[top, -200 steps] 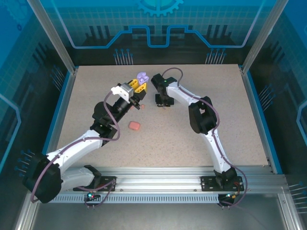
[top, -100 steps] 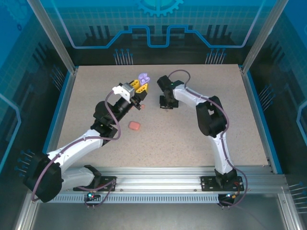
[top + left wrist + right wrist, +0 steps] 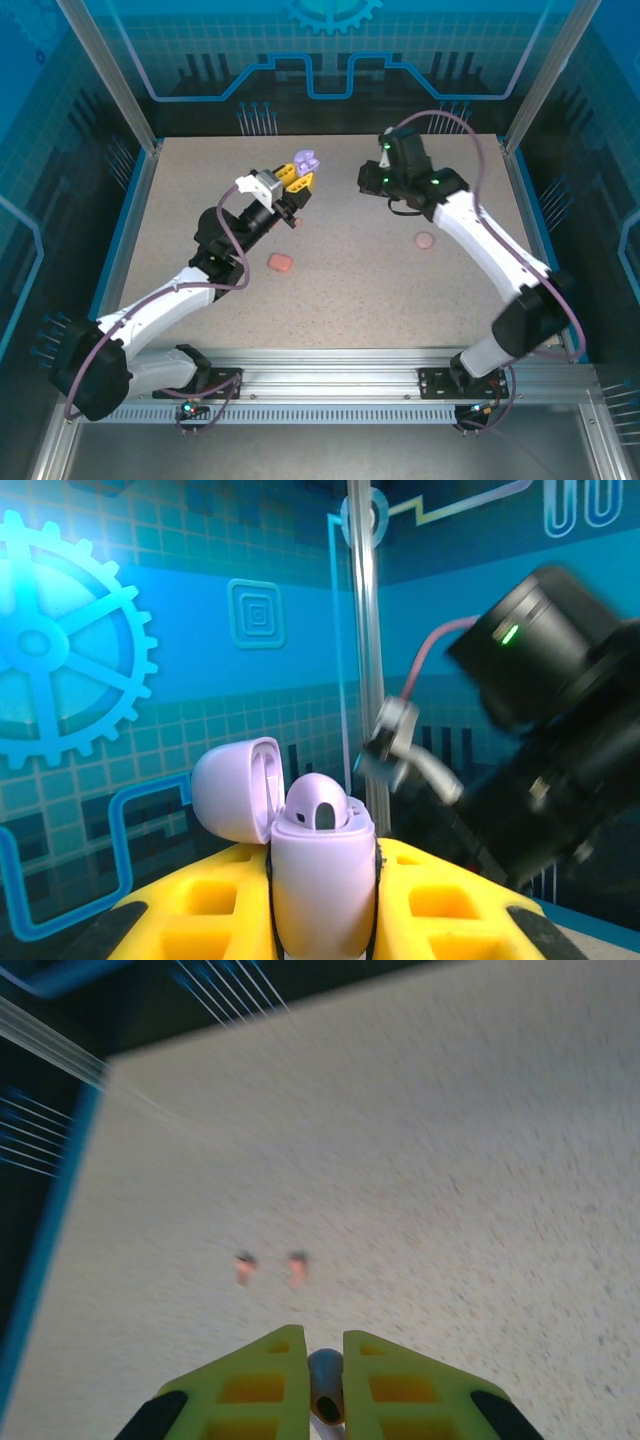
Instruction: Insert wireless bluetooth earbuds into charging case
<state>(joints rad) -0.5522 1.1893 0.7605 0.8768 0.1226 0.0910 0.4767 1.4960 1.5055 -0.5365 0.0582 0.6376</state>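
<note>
My left gripper is shut on a purple charging case, held upright off the table with its lid swung open to the left. One purple earbud sits in the case's near socket. My right gripper is shut on a small greyish-purple earbud and hangs above the table. The right arm's wrist is raised at the back, to the right of the purple case. Two small pinkish earbuds lie side by side on the table ahead of the right fingers.
A red-pink closed case lies on the speckled table by the left forearm. A pale pink case rests under the right arm. A small red piece lies below the left gripper. Blue rails and glass walls border the table.
The right gripper has closed on the earbud and lifted off the table beside the left gripper, swinging back and to the right. The pale pink case has come into sight. The left arm holds still.
</note>
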